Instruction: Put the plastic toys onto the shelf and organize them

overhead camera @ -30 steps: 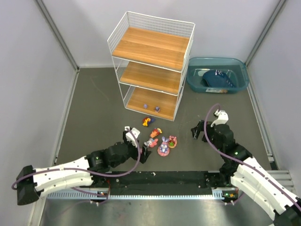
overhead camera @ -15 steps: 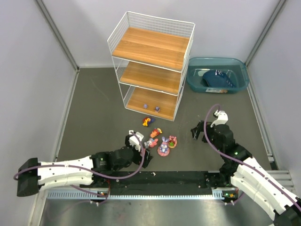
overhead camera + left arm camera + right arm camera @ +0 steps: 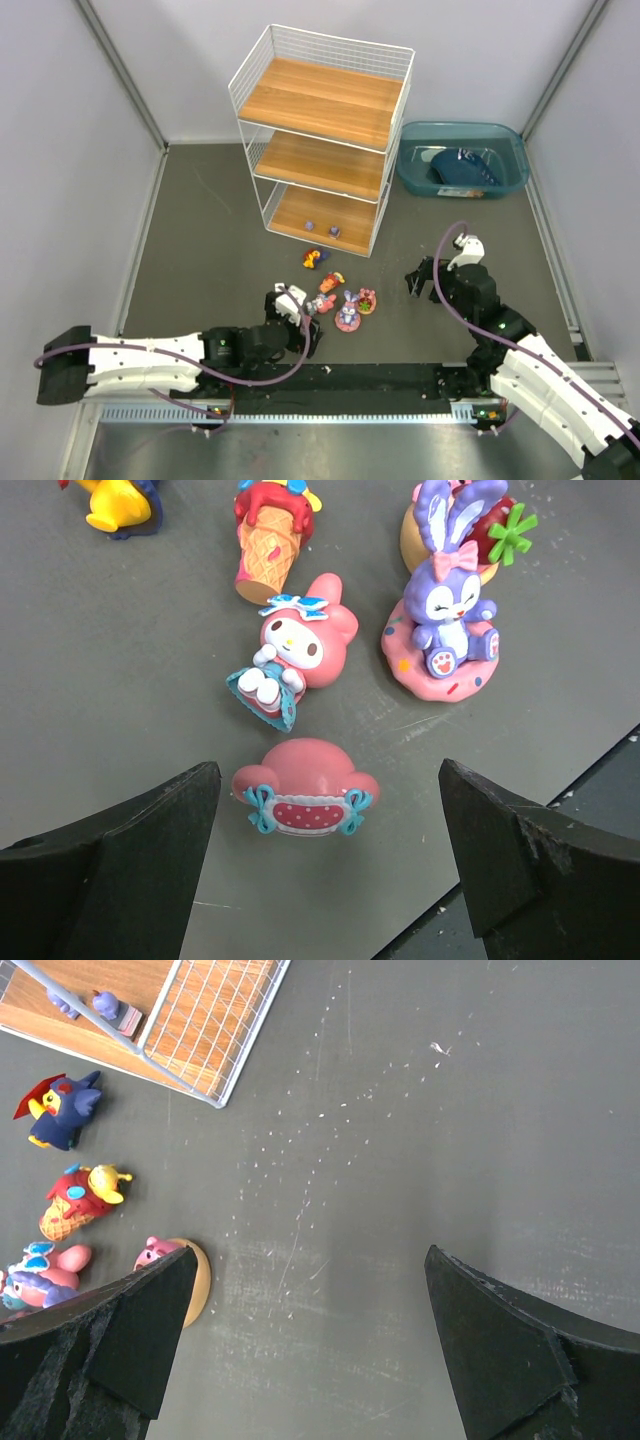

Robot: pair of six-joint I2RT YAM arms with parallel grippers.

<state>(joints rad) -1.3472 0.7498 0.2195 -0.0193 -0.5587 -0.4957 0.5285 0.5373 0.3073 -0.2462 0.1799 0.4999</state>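
Grey table (image 3: 200, 240): shelf (image 3: 320, 100) holds two toys (image 3: 310, 225), bin (image 3: 412, 175) a blue item (image 3: 460, 168).

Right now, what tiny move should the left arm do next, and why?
Probably lower the left pincer straight down and close it on the pink bow-trimmed toy. Its jaws stand wide open, and that toy lies on the table right between them. The pink bunny figurine lies just beyond it, so a straight drop should catch only the one toy.
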